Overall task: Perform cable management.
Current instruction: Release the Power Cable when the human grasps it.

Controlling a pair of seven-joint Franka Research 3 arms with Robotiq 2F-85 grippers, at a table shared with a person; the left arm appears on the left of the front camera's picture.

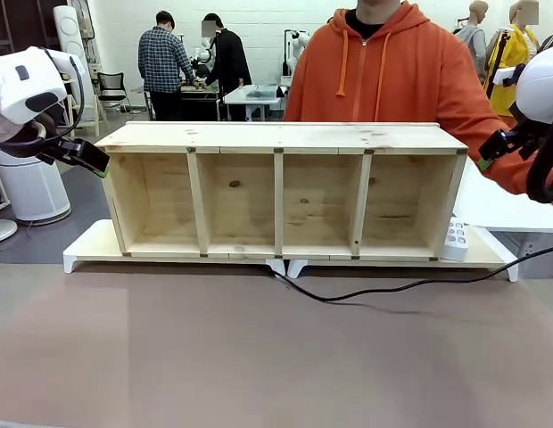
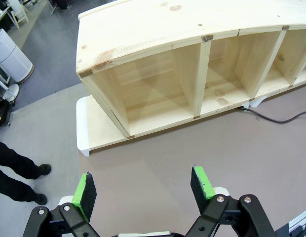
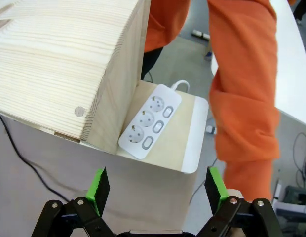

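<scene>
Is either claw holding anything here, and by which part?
Nothing is held: the left claw and right claw are open and empty; neither touches the cable.

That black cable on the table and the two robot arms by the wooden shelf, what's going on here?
Neither robot arm is handling anything yet. The cable lies only partly on the table, trailing from under the middle of the wooden shelf and rising toward the right edge. The left gripper hangs over the table before the shelf's left end, jaws open and empty. The right gripper hangs open above the white power strip at the shelf's right end. A person in an orange hoodie stands behind the shelf.
</scene>
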